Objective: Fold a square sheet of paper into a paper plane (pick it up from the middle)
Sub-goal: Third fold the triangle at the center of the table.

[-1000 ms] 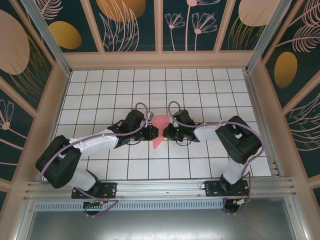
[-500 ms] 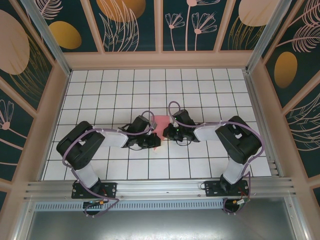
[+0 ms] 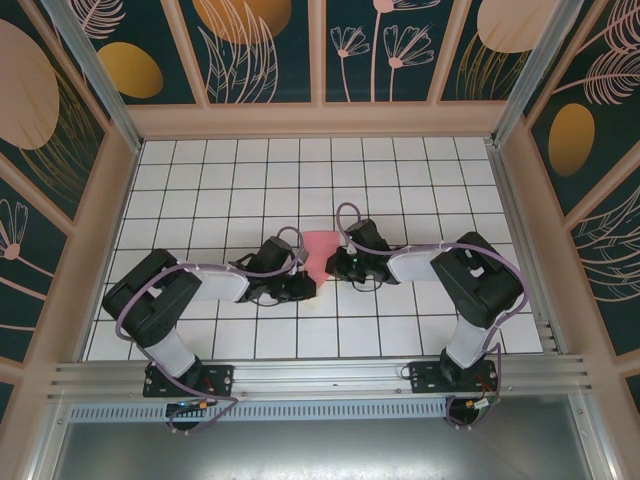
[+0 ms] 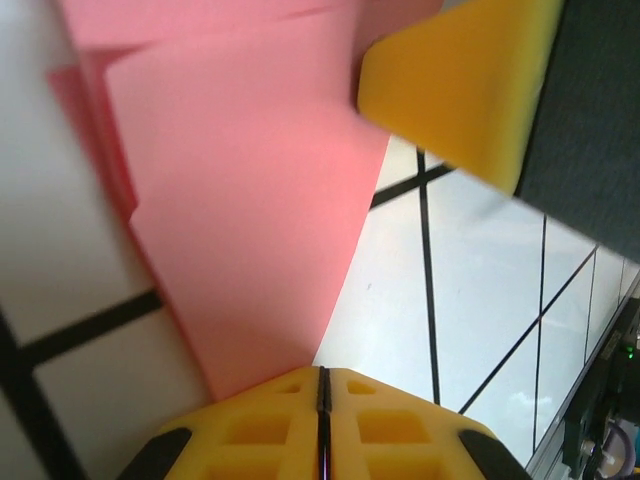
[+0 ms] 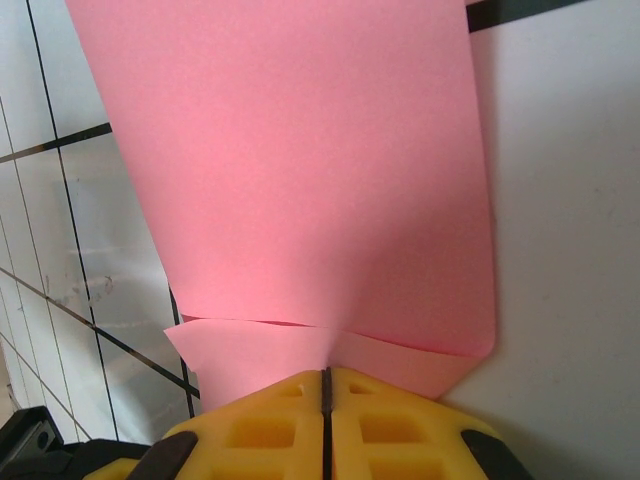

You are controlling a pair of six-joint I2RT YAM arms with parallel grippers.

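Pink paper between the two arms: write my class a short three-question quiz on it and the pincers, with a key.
1. True or false: the left pincer is shut on the pink paper.
2. Choose one. The paper is: A) a flat, unfolded square; B) partly folded, with overlapping layers; C) crumpled into a ball.
3. Short answer: what does the right pincer grip?

Key: 1 false; 2 B; 3 the same pink paper, pinched at its edge.
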